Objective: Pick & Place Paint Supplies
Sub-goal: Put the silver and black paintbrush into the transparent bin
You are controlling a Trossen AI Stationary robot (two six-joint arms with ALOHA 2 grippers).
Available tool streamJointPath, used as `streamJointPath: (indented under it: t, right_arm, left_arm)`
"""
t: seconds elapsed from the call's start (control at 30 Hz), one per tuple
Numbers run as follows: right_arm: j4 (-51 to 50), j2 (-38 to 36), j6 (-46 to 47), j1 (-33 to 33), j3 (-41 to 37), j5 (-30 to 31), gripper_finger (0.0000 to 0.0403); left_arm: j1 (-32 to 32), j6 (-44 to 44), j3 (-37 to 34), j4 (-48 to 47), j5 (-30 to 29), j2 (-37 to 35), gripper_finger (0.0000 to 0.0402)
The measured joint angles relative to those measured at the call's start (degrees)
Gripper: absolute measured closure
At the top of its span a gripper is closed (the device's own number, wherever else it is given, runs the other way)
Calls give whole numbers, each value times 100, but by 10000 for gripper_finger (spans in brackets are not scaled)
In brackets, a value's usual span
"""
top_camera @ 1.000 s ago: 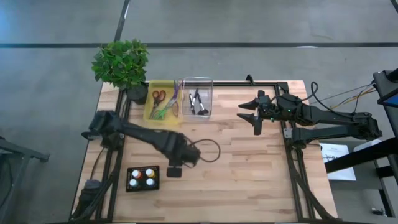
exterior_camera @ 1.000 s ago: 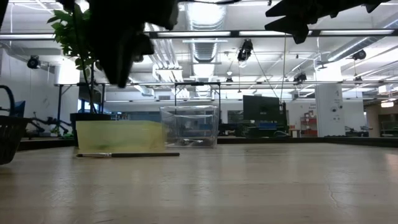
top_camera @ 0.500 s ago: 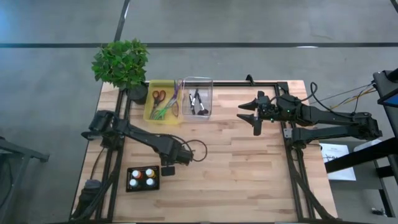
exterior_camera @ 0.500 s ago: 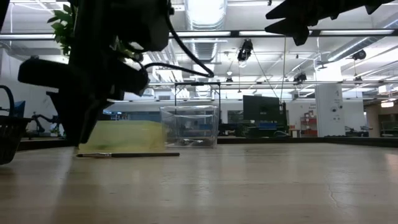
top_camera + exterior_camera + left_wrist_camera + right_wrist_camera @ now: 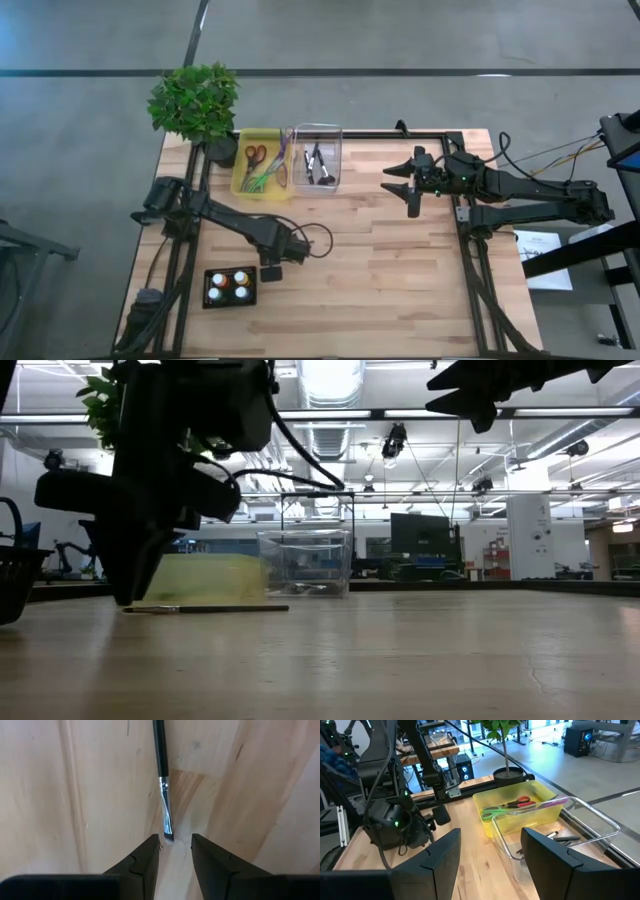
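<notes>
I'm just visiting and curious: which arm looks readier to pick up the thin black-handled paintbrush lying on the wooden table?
Probably the left. The left gripper is down at the table, fingers open around the bristle tip of the thin black-handled paintbrush. The right gripper hangs open high above the far side.

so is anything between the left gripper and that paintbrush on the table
Nothing visible. The left gripper is low over the wooden table, fingers open, and the paintbrush bristle tip lies just ahead of the gap between them.
</notes>
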Motion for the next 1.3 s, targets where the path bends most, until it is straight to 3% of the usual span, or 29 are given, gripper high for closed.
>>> streamJointPath:
  t: [0.57, 0.67, 0.83, 1.03, 1.3]
  right_arm:
    - [-2, 0, -6, 0, 0, 0, 197]
    - [0, 8, -7, 0, 0, 0, 197]
    - [-4, 24, -11, 0, 0, 0, 197]
    - [-2, 24, -15, -1, 0, 0, 197]
    - [-4, 24, -15, -2, 0, 0, 197]
  left_arm:
    - [239, 290, -408, 364, 75, -22, 286]
    - [279, 308, -425, 430, 125, -22, 309]
    - [310, 306, -428, 487, 230, -22, 390]
    - [315, 523, -423, 575, 405, -38, 399]
    - [319, 627, -391, 2118, 844, -480, 400]
